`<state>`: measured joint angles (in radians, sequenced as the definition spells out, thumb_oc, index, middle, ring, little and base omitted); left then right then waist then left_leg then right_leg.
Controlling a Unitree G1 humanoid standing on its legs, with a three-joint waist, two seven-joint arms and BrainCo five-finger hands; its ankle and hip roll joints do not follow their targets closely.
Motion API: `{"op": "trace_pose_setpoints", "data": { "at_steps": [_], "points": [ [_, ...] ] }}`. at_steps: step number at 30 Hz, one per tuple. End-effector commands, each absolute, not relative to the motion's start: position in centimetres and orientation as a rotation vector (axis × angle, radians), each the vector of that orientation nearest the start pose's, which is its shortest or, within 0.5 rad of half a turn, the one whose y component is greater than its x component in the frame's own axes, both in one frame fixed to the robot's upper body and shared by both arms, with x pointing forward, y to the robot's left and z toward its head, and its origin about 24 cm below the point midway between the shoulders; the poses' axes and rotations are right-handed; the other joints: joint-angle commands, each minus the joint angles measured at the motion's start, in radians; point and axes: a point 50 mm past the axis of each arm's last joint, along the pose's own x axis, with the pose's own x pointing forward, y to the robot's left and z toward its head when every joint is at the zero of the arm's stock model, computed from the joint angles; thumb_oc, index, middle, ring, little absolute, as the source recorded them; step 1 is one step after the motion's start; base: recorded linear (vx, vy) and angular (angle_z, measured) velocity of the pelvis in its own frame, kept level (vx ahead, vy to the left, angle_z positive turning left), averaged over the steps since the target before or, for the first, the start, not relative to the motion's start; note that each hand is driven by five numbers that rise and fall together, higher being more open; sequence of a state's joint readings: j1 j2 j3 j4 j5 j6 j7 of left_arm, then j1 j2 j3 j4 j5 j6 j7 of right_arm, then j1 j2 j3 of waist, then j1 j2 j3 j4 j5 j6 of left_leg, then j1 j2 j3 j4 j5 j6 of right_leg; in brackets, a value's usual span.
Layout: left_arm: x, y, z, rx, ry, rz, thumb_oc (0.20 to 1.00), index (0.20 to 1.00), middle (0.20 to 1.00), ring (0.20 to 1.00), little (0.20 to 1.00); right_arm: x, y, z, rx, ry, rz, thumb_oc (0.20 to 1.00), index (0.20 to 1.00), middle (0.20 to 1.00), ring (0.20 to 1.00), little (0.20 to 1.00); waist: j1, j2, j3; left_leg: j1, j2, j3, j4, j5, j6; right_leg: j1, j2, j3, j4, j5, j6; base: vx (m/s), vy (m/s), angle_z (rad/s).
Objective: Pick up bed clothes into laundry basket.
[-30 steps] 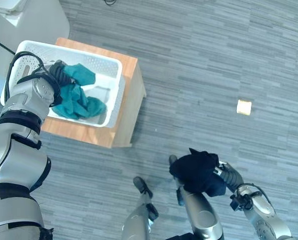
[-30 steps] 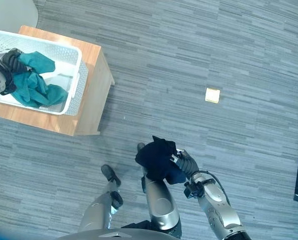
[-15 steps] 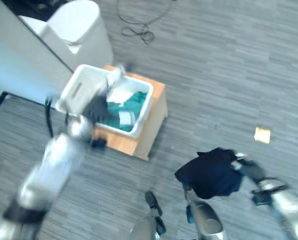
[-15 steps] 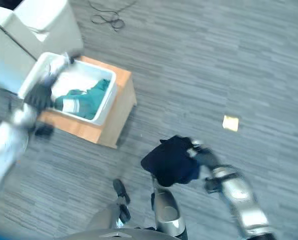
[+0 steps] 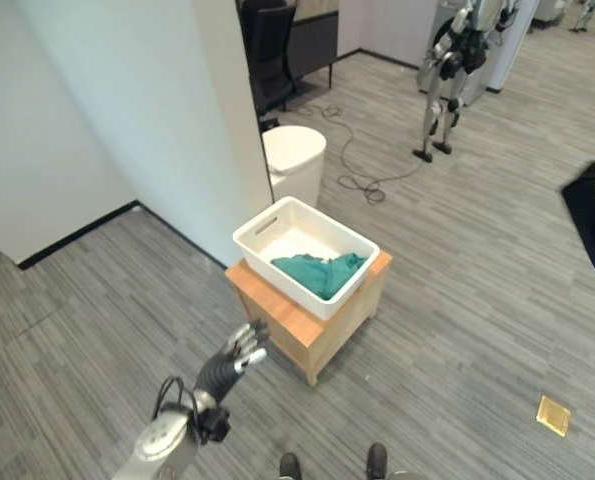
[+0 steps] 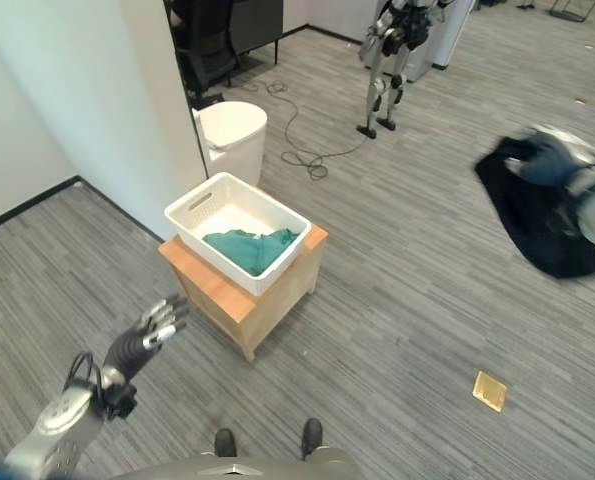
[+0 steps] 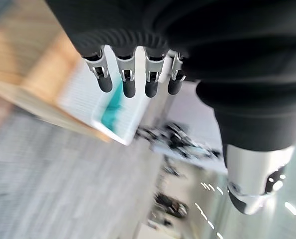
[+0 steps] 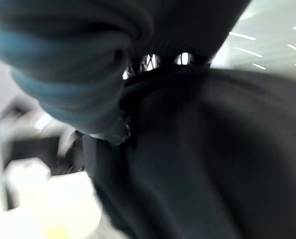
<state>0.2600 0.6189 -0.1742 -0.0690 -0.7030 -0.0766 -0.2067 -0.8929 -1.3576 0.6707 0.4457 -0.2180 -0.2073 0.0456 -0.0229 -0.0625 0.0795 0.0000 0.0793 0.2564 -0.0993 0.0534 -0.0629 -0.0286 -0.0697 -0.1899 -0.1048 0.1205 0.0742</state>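
A white laundry basket sits on a low wooden stand, with a teal cloth lying inside it. My left hand hovers in front of the stand, apart from it, its fingers straight and empty. The left wrist view has the basket past those fingers. At the far right my right hand is raised with a dark navy garment hanging from it. The garment covers that hand's fingers in the right wrist view.
A white wall corner stands just behind the basket, with a white bin beside it. A cable loops on the grey floor, another robot stands at the back, and a yellow tag lies at the lower right.
The camera has swung up, so the whole room now shows. My left hand has left the basket and hangs low before the stand. The right hand has lifted the dark garment up and rightward.
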Motion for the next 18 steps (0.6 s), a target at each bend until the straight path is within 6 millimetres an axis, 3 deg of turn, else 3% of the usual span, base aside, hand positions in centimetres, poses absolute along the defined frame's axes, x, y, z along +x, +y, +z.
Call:
{"op": "trace_pose_setpoints", "data": {
  "at_steps": [1, 2, 3, 5, 7, 9, 12, 14, 18],
  "points": [
    [19.5, 22.9, 3.9, -0.089, 0.183, -0.372, 1.000, 1.000, 1.000, 1.000, 1.000, 33.6, -32.6, 32.2, -2.038, -0.118, -0.204, 0.200, 0.200, 0.200, 0.200, 0.200, 0.029, -0.016, 0.031, 0.013, 0.077, -0.061, 0.012, 0.012, -0.058, 0.034, -0.037, 0.005, 0.026, -0.097, 0.067, 0.00, 0.006, -0.07],
    [19.4, 22.9, 4.2, -0.080, 0.182, -0.388, 1.000, 1.000, 1.000, 1.000, 1.000, 34.4, -32.7, 33.1, -2.102, -0.087, -0.266, 0.200, 0.200, 0.200, 0.200, 0.200, 0.040, -0.013, 0.027, 0.013, 0.075, -0.066, 0.012, 0.013, -0.058, 0.039, -0.038, 0.002, 0.025, -0.097, 0.067, 0.00, 0.000, 0.00],
    [19.4, 23.0, 4.1, -0.118, 0.181, -0.365, 1.000, 1.000, 1.000, 1.000, 1.000, 35.4, -32.4, 34.1, -1.999, -0.118, -0.379, 0.200, 0.200, 0.200, 0.200, 0.200, 0.051, -0.002, 0.025, 0.016, 0.073, -0.070, 0.012, 0.012, -0.057, 0.044, -0.040, 0.004, 0.026, -0.100, 0.066, 0.01, -0.007, 0.15],
    [19.5, 23.6, 3.9, -0.116, 0.188, -0.332, 1.000, 1.000, 1.000, 1.000, 1.000, 36.2, -31.7, 34.6, -1.934, -0.127, -0.413, 0.200, 0.200, 0.200, 0.200, 0.200, 0.062, -0.003, 0.020, 0.017, 0.070, -0.073, 0.012, 0.014, -0.056, 0.047, -0.040, 0.004, 0.026, -0.101, 0.065, 0.00, -0.019, 0.14],
    [19.3, 24.2, 3.1, -0.139, 0.217, -0.269, 1.000, 1.000, 1.000, 1.000, 1.000, 37.4, -31.8, 34.3, -1.742, -0.089, -0.501, 0.200, 0.200, 0.200, 0.200, 0.200, 0.085, 0.000, 0.014, 0.021, 0.066, -0.079, 0.012, 0.017, -0.053, 0.057, -0.044, 0.002, 0.025, -0.100, 0.062, -0.01, -0.039, 0.07],
    [19.6, 24.7, 3.0, -0.119, 0.214, -0.236, 1.000, 1.000, 1.000, 1.000, 1.000, 38.6, -31.2, 32.6, -1.536, -0.068, -0.525, 0.200, 0.200, 0.200, 0.200, 0.200, 0.103, 0.014, 0.004, 0.016, 0.062, -0.081, 0.012, 0.023, -0.051, 0.055, -0.046, 0.000, 0.023, -0.096, 0.061, 0.00, -0.012, 0.02],
    [20.0, 24.4, 3.7, -0.122, 0.186, -0.255, 1.000, 1.000, 1.000, 1.000, 1.000, 40.3, -27.9, 31.7, -1.603, -0.076, -0.434, 0.200, 0.200, 0.200, 0.200, 0.200, 0.119, 0.032, -0.006, 0.013, 0.057, -0.085, 0.012, 0.025, -0.050, 0.059, -0.051, -0.003, 0.020, -0.094, 0.063, 0.01, 0.009, 0.08],
    [19.9, 24.3, 3.7, -0.127, 0.183, -0.255, 1.000, 1.000, 1.000, 1.000, 1.000, 40.4, -27.4, 31.9, -1.580, -0.090, -0.435, 0.200, 0.200, 0.200, 0.200, 0.200, 0.123, 0.039, -0.008, 0.011, 0.054, -0.090, 0.012, 0.025, -0.049, 0.060, -0.053, -0.007, 0.019, -0.094, 0.064, 0.01, 0.010, 0.13],
    [19.5, 24.0, 3.2, -0.158, 0.200, -0.258, 1.000, 1.000, 1.000, 1.000, 1.000, 40.1, -27.4, 33.5, -1.693, -0.083, -0.465, 0.200, 0.200, 0.200, 0.200, 0.200, 0.145, 0.058, -0.001, -0.012, 0.035, -0.135, 0.012, 0.025, -0.044, 0.070, -0.064, -0.040, 0.018, -0.099, 0.068, 0.02, 0.011, 0.25]
  ]
}}
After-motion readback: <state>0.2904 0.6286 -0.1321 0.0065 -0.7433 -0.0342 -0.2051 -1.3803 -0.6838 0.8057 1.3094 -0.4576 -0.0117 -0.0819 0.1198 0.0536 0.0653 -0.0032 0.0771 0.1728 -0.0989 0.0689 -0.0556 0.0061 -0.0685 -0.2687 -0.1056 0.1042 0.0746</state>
